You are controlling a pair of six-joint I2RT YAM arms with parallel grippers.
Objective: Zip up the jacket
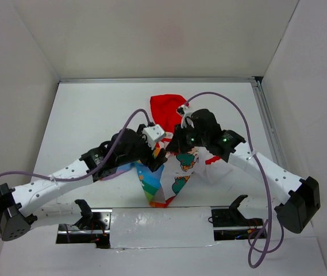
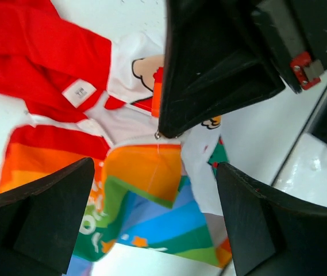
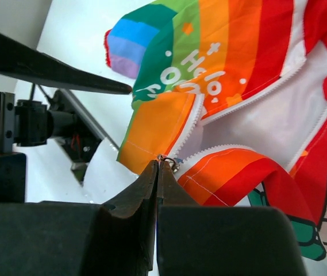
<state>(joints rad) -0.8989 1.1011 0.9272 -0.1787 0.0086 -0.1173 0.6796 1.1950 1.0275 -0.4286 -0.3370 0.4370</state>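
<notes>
The jacket [image 1: 172,172] lies crumpled mid-table, with its red hood [image 1: 166,106] at the far end, its rainbow side [image 1: 150,185] on the left and its white cartoon side [image 1: 185,167] on the right. My right gripper [image 3: 158,164] is shut on the small metal zipper pull [image 3: 169,161], where the white zipper teeth [image 3: 193,118] split apart. In the left wrist view that gripper's tip [image 2: 161,133] pinches the pull over an orange flap [image 2: 143,169]. My left gripper [image 2: 156,167] hovers open just above the rainbow side, its fingers [image 2: 48,210] wide apart and holding nothing.
White walls enclose the table on three sides. A metal rail [image 1: 266,123] runs along the right edge. A white taped strip [image 1: 160,227] spans the near edge between the arm bases. Purple cables [image 1: 232,106] arc over both arms.
</notes>
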